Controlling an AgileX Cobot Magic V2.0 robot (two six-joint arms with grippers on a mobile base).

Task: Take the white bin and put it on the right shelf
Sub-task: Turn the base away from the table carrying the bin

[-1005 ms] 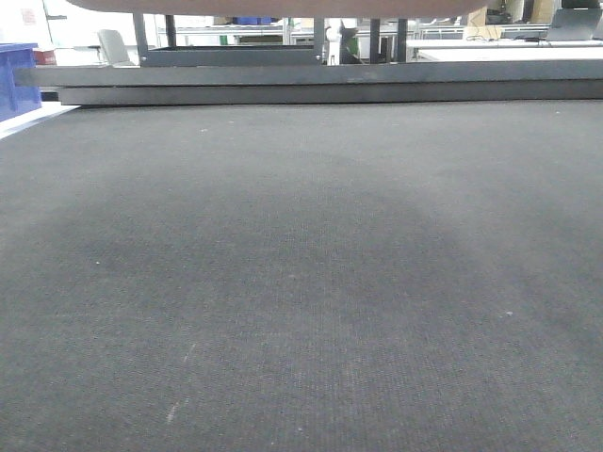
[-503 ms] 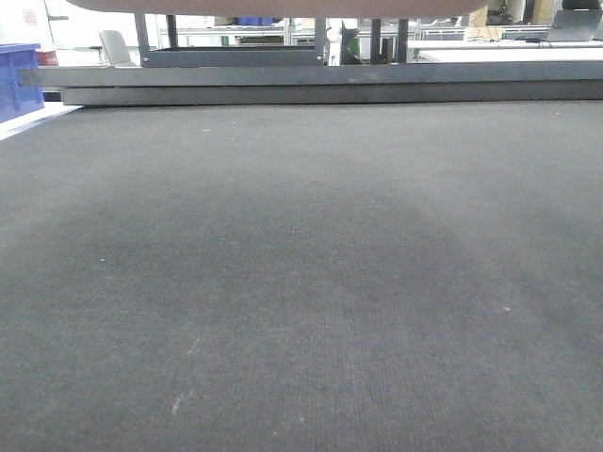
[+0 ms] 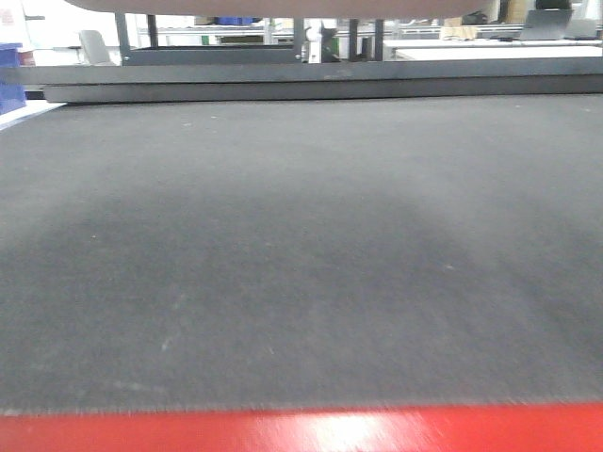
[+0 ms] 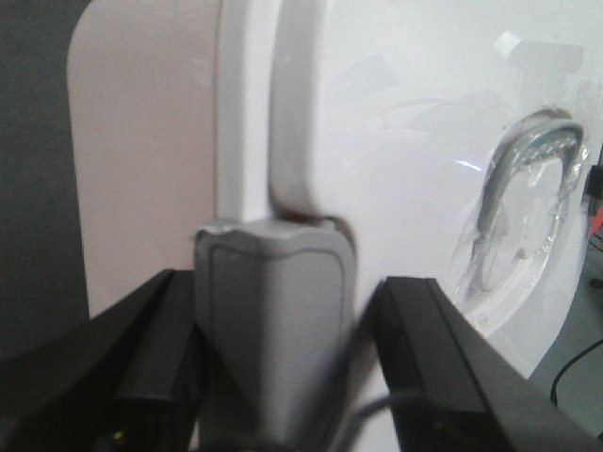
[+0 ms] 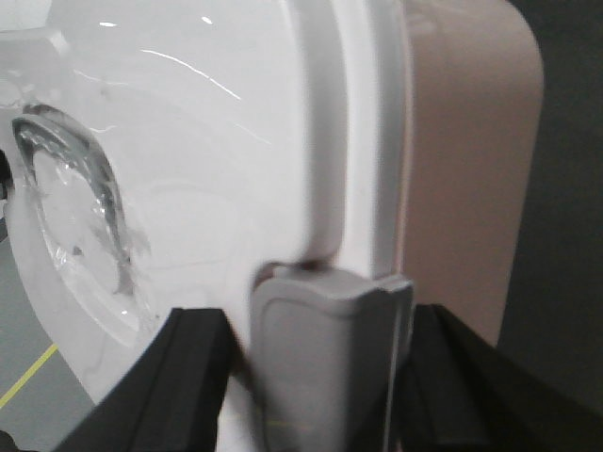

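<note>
The white bin (image 4: 396, 141) fills both wrist views, with a glossy white lid and a pinkish side. In the left wrist view my left gripper (image 4: 278, 315) is shut on the bin's grey latch (image 4: 273, 268), with black fingers (image 4: 155, 330) on either side. My right gripper (image 5: 320, 353) is shut the same way on the opposite grey latch (image 5: 325, 311) of the bin (image 5: 207, 141). The front view shows only the bin's pinkish underside (image 3: 273, 7), along the top edge, held above the table. The right shelf is out of view.
Below the bin lies a table with a dark grey mat (image 3: 301, 235) and a red front edge (image 3: 301, 431). A blue crate (image 3: 9, 80) stands at the far left. Metal frames and benches (image 3: 311, 42) stand behind the table.
The front view has pulled back from the table: its red front edge now shows at the bottom, and the background has slid left. The bin stays at the top edge.
</note>
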